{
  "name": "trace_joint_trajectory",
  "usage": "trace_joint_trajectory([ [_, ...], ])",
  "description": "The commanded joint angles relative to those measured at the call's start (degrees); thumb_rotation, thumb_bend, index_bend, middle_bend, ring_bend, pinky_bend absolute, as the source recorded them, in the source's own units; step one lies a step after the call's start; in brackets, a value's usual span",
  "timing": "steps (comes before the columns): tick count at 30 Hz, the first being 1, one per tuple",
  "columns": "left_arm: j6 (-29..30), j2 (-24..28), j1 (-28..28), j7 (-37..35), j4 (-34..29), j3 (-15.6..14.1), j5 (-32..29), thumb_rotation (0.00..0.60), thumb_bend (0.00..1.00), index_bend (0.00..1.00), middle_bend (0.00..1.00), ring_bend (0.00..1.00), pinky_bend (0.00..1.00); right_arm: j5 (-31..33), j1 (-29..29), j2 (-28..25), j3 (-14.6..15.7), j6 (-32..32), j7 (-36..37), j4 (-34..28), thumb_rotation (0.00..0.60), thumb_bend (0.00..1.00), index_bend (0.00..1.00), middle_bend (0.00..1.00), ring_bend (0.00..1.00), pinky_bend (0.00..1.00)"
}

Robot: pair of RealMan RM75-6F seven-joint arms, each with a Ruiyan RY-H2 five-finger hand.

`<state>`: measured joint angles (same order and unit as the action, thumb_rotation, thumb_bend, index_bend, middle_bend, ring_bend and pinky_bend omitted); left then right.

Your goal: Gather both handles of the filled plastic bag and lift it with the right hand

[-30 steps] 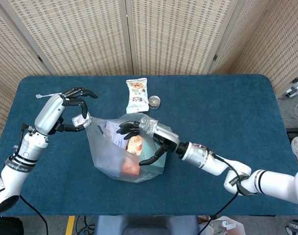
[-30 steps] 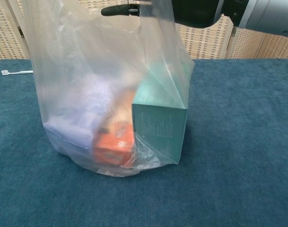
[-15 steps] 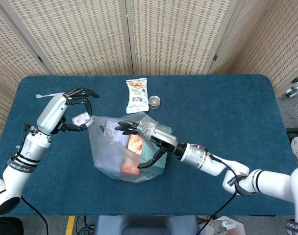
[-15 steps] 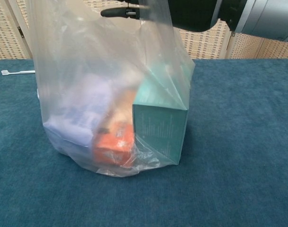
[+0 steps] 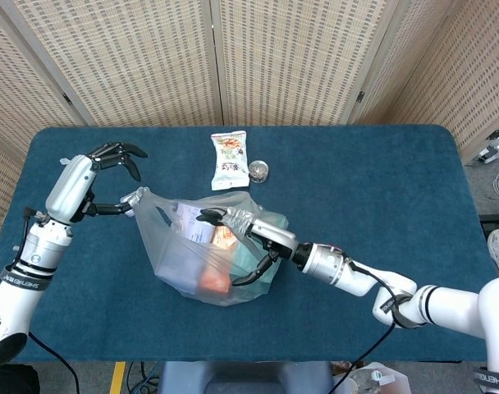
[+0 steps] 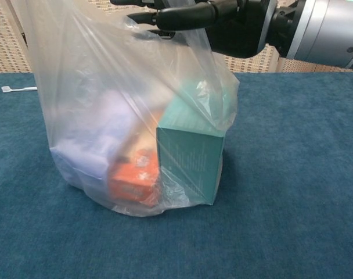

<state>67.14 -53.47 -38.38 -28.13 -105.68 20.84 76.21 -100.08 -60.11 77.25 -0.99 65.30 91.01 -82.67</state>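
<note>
Head view: both hands work at the mouth of the plastic bag, which stands on the blue table.
Bag position: directly under the right hand, upright, base on the table, not yet lifted.
Bag contents: teal box, orange box and a pale packet, seen through the film in the chest view.
Left hand: hooks the left handle on the thumb alone, fingers spread above; it draws that side outward, apparently to hold the mouth open and the handle within reach.
Right hand state: fingers extended over the rim, thumb hanging down the near side of the bag; fingers rest on or just inside the right handle. It is not clamped.
Chest view: right hand fingers lie across the top edge of the film.
Elsewhere: snack packet and small round tin lie beyond the right hand, just outside the bag.
Judgement: gathering incomplete; the handles remain apart.
</note>
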Motion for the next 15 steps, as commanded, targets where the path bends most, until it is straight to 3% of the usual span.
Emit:
trace_joint_trajectory([
  [1, 0.25, -0.02, 0.29, 0.43, -0.29, -0.04, -0.02, 0.6, 0.25, 0.52, 0.33, 0.25, 0.26, 0.21, 0.02, -0.03, -0.2, 0.25, 0.09, -0.03, 0.6, 0.0, 0.0, 0.04, 0.0, 0.02],
  [15, 0.46, -0.15, 0.74, 1.99, -2.01, 0.56, -0.63, 0.6, 0.25, 0.52, 0.33, 0.25, 0.26, 0.71, -3.49, 1.94, -2.34, -2.41, -1.26, -0.63, 0.6, 0.0, 0.0, 0.04, 0.0, 0.02],
])
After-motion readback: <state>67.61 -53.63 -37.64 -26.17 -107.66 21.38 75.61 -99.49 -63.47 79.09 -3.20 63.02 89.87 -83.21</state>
